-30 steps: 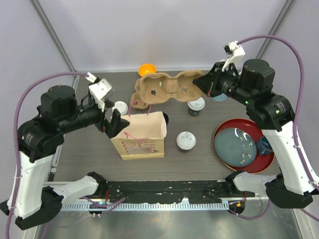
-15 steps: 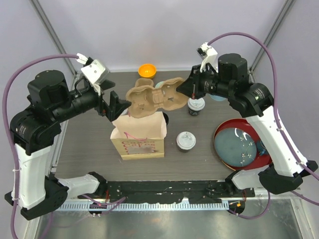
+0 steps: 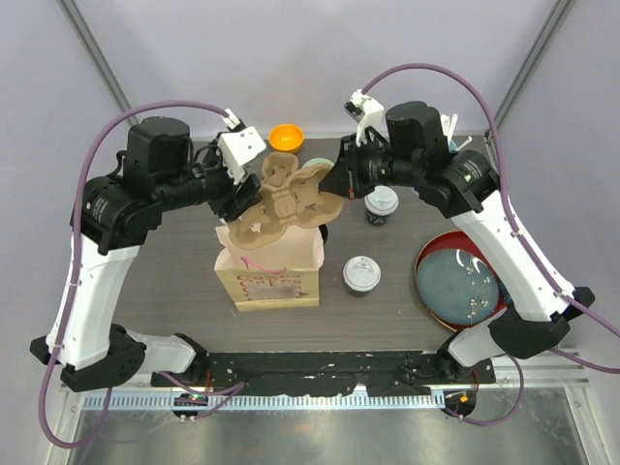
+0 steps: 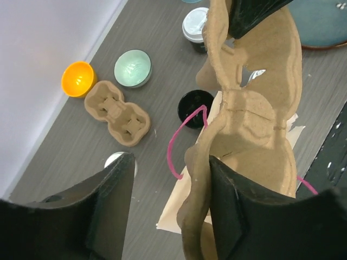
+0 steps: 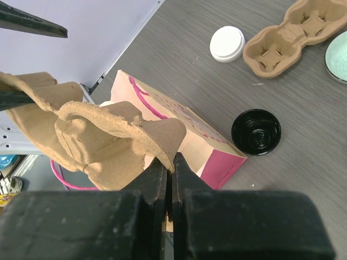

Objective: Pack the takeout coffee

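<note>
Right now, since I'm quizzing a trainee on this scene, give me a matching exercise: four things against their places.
Things:
1. cup carrier
2. orange bowl
3. paper bag
4. red tray

Places:
A. farthest back
B. on the right, under a blue plate
C. pinched in the right gripper
D. standing beneath the carrier

Pairs: 1-C, 2-A, 3-D, 4-B.

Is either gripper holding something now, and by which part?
The right gripper pinches the pulp cup carrier by the thin rim at one end. The left gripper stands open astride the other end, not clamped.
</note>
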Robot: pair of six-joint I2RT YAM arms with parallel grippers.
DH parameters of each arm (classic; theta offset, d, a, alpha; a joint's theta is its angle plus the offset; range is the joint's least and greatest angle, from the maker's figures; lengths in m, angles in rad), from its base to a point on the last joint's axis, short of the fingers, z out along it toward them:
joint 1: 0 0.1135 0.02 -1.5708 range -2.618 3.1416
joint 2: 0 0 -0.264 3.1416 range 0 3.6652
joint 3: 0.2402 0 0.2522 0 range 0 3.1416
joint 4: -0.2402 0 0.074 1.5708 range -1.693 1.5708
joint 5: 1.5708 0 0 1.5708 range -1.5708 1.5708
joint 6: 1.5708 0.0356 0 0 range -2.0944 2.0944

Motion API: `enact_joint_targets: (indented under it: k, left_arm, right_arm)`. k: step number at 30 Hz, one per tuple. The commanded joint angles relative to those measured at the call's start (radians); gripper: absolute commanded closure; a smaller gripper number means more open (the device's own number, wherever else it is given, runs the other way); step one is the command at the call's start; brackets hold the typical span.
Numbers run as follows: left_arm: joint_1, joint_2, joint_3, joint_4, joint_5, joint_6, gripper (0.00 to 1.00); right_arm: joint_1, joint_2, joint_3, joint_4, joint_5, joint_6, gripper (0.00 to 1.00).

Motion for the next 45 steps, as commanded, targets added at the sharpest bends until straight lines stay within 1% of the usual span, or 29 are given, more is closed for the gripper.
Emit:
enact_joint_targets:
  k: [1,2,3,4,5,6,8,9,10,11,13,14,17,20,21,22,24,25,26,28,30,31,33,34,36,37,39,43,45]
  left_arm:
    - [-0.014,-0.015,0.001,-0.032,0.000,0.056,0.51]
    - [-0.015,-0.014,-0.001,-0.043,0.010,0.062,0.58]
    - [-0.015,-0.015,-0.005,-0.055,0.017,0.064,0.79]
    - [-0.015,-0.017,-0.016,-0.063,0.032,0.064,0.89]
    - [-0.015,-0.023,-0.022,-0.060,0.039,0.062,0.98]
    - [-0.015,-0.032,-0.028,-0.055,0.043,0.033,1.00]
    - [-0.015,-0.042,-0.038,-0.039,0.049,-0.010,1.00]
    - [-0.015,-0.043,-0.039,-0.037,0.051,-0.036,1.00]
    - [-0.015,-0.043,-0.039,-0.035,0.042,-0.083,1.00]
    - [-0.015,-0.043,-0.041,-0.031,0.033,-0.114,1.00]
    - [-0.015,-0.035,-0.041,-0.034,0.030,-0.184,1.00]
    - [-0.015,-0.031,-0.033,-0.040,0.033,-0.200,1.00]
    - [-0.015,-0.019,-0.016,-0.029,0.040,-0.260,1.00]
    - [-0.015,-0.005,0.007,-0.017,0.031,-0.292,1.00]
    - [-0.015,0.003,0.013,-0.013,0.027,-0.297,1.00]
    - [-0.015,0.018,0.019,-0.016,0.023,-0.295,1.00]
    - [-0.015,0.038,0.028,-0.031,0.013,-0.294,1.00]
    - [-0.015,0.049,0.028,-0.032,0.014,-0.283,1.00]
    - [-0.015,0.049,0.019,-0.032,0.017,-0.278,1.00]
    - [-0.015,0.035,0.012,-0.011,0.019,-0.280,1.00]
    - [-0.015,0.031,0.008,0.015,0.008,-0.289,1.00]
    - [-0.015,0.029,0.008,0.024,0.002,-0.294,1.00]
    - [-0.015,0.038,0.012,0.038,-0.003,-0.306,1.00]
    - [-0.015,0.041,0.013,0.040,-0.001,-0.304,1.00]
    - [-0.015,0.054,0.012,0.038,-0.001,-0.307,1.00]
    - [-0.015,0.055,0.008,0.037,0.000,-0.307,1.00]
    - [-0.015,0.057,0.005,0.038,0.003,-0.307,1.00]
    - [-0.015,0.057,0.005,0.038,0.000,-0.306,1.00]
    - [-0.015,0.058,0.005,0.040,0.003,-0.306,1.00]
  right_arm:
    - [0.013,0.008,0.059,0.011,-0.045,-0.007,0.99]
    - [0.013,0.007,0.056,0.017,-0.050,-0.006,0.99]
    - [0.012,0.002,0.056,0.021,-0.051,-0.004,0.99]
    - [0.013,-0.002,0.057,0.029,-0.047,-0.001,0.99]
    - [0.012,-0.002,0.059,0.031,-0.036,-0.003,0.99]
    - [0.013,-0.004,0.060,0.031,-0.018,-0.004,0.89]
    - [0.012,-0.013,0.060,0.028,0.045,-0.021,0.74]
    - [0.013,-0.019,0.062,0.021,0.073,-0.027,0.64]
    - [0.012,-0.027,0.068,0.018,0.100,-0.033,0.61]
    - [0.013,-0.045,0.076,0.015,0.170,-0.043,0.57]
    - [0.013,-0.061,0.118,0.000,0.255,-0.052,0.48]
    - [0.012,-0.070,0.140,-0.011,0.347,-0.064,0.44]
    - [0.020,-0.058,0.252,-0.067,0.432,-0.073,0.41]
    - [0.145,0.011,0.362,-0.173,0.545,-0.084,0.40]
    - [0.241,0.061,0.388,-0.195,0.638,-0.092,0.40]
    - [0.286,0.088,0.446,-0.219,0.689,-0.099,0.35]
    - [0.320,0.152,0.544,-0.290,0.746,-0.121,0.25]
    - [0.320,0.159,0.560,-0.299,0.769,-0.132,0.19]
    - [0.320,0.153,0.562,-0.284,0.818,-0.150,0.16]
    - [0.320,0.117,0.536,-0.237,0.822,-0.150,0.14]
    - [0.322,0.090,0.478,-0.206,0.744,-0.129,0.14]
    - [0.340,0.091,0.461,-0.189,0.733,-0.129,0.13]
    - [0.360,0.119,0.448,-0.195,0.726,-0.144,0.13]
    - [0.377,0.164,0.458,-0.221,0.704,-0.147,0.13]
    - [0.388,0.211,0.512,-0.255,0.693,-0.142,0.12]
    - [0.398,0.249,0.528,-0.279,0.712,-0.141,0.12]
    - [0.403,0.266,0.534,-0.281,0.736,-0.145,0.12]
    - [0.408,0.280,0.524,-0.269,0.719,-0.152,0.12]
    - [0.409,0.283,0.513,-0.264,0.717,-0.155,0.15]
